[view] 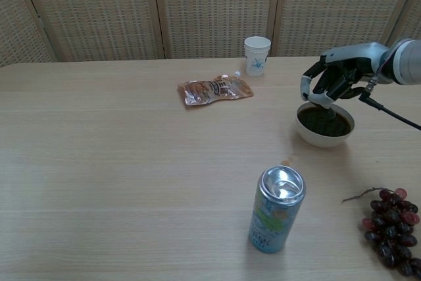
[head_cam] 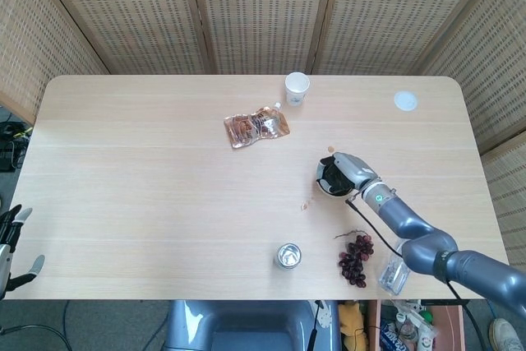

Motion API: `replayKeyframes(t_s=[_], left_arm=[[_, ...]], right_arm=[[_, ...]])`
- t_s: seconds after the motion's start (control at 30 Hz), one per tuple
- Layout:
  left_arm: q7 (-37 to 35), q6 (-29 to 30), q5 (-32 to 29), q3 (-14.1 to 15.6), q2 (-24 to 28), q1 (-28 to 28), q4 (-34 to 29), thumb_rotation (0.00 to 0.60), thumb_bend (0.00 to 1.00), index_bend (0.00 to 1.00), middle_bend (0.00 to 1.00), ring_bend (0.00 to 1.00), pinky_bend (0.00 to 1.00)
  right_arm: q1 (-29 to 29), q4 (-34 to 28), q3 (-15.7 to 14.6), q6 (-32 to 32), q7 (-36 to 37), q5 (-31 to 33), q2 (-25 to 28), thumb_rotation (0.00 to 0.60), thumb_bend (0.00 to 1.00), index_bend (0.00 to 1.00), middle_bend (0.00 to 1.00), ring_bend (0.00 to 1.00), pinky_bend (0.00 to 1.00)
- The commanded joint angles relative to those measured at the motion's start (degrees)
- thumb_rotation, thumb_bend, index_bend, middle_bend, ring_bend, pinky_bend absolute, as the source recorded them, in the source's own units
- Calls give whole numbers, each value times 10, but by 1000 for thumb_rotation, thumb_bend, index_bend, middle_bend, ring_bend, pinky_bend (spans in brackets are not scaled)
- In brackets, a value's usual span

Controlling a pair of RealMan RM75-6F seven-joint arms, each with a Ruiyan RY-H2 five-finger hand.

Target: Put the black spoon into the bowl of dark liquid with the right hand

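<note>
Black spoon [view: 327, 104] is hanging over the bowl of dark liquid [view: 324, 124], pinched in the curled fingers of the right hand [view: 334, 81]. Releasing it off-centre is risking a splash or tipping over the rim. Left hand [head_cam: 10, 240] is idling with fingers apart, well apart from the bowl.

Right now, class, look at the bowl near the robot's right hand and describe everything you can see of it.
The bowl is small, round and white, and looks like ceramic or plastic. It stands upright on the wooden table, filled nearly to the rim with dark liquid. The right hand hangs over its far rim with fingers curled down; whether they touch the bowl cannot be told. In the head view the hand covers most of it. A cup stands behind it, grapes in front.
</note>
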Motion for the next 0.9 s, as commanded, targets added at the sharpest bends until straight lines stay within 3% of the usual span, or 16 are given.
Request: replayKeyframes(t_s=[0.03,0.63,0.9], left_arm=[[0,0,0,0,1,1,0,600,358,0,0,0,0],[4,-1,-7,1,2,6,-2,600,358,0,0,0,0],[5,-3,-11,2,2,9,-2,600,358,0,0,0,0]], right_arm=[[5,23,-3,-5,-6,16,-18,600,779,730,912,927,1000],[28,164,3,-43,-13,50,-96,600,779,738,912,927,1000],[42,186,16,-67,-6,46,-118,600,779,738,912,927,1000]])
